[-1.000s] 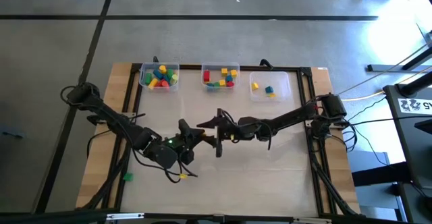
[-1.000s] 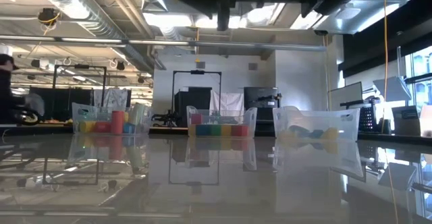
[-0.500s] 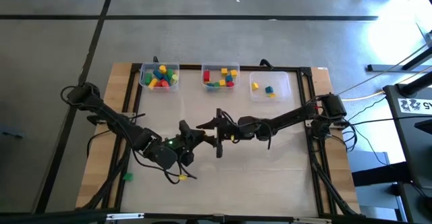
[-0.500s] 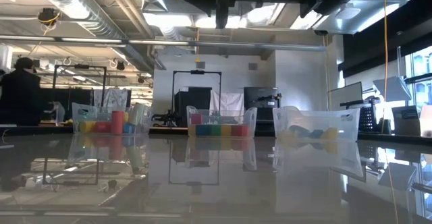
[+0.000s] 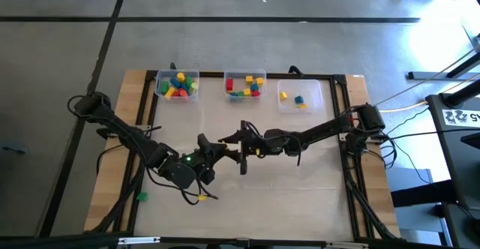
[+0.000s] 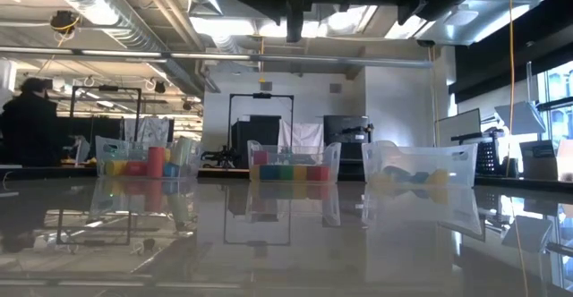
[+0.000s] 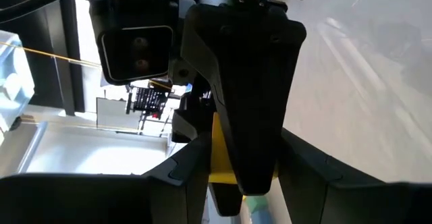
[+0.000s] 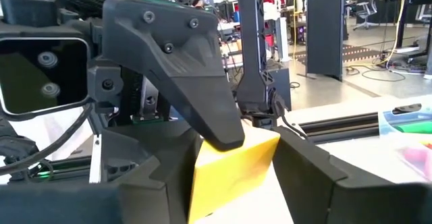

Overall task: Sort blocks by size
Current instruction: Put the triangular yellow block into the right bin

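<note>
From above, two dark robot arms meet over the middle of a pale table (image 5: pixel 300 196). The left gripper (image 5: pixel 212 152) and right gripper (image 5: pixel 241 145) nearly touch, tip to tip, but this view is too distant to show anything between them.

Only the wrist views reveal it: a yellow block (image 8: pixel 233 163) sits clamped between the right gripper's own fingers, with a finger (image 8: pixel 179 69) of the left gripper pressed onto its top. In the left wrist view the same yellow block (image 7: pixel 221 153) shows as a narrow strip behind the other arm's finger, flanked by the left gripper's own fingers, so both sets of jaws appear closed on it.

Three clear bins stand in a row along the far edge. The left bin (image 5: pixel 177 85) holds a pile of red, yellow, green and blue blocks, too crowded to count. The middle bin (image 5: pixel 245 85) holds a similar mixed pile. The right bin (image 5: pixel 300 97) holds three: two yellow and one blue.

One green block (image 5: pixel 141 197) lies alone on the pale table top, just inside the black frame at its left edge.

The table-level view shows the three bins in a row and a person (image 6: pixel 27 123) in dark clothing in the room behind.
</note>
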